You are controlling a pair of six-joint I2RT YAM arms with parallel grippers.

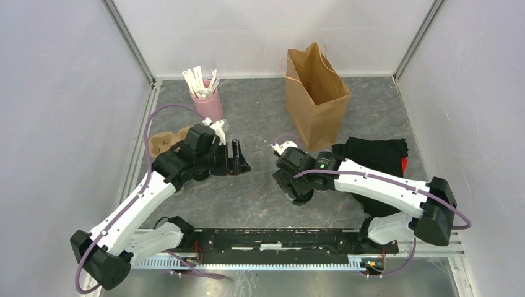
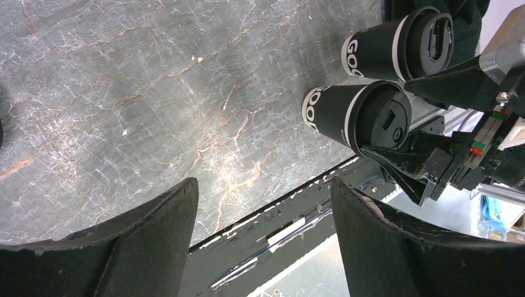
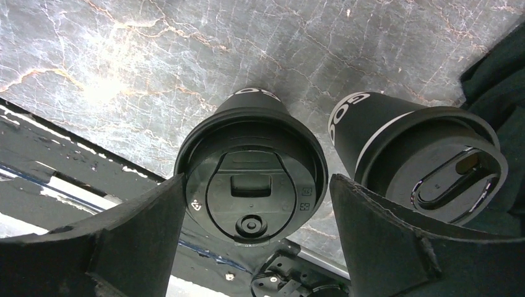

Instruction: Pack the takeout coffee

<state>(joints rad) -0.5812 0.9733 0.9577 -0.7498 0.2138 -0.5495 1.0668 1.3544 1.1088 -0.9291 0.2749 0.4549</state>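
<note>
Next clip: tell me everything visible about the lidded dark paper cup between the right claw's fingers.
The dark paper coffee cup stands upright on the grey marbled tabletop, with white lettering beginning GOO on its side and a pale band at the rim. A round black plastic lid caps it, showing a recessed sip tab and button. The fingers of the right claw straddle the lid; whether they press it is unclear. A matching second cup stands close beside.
</note>
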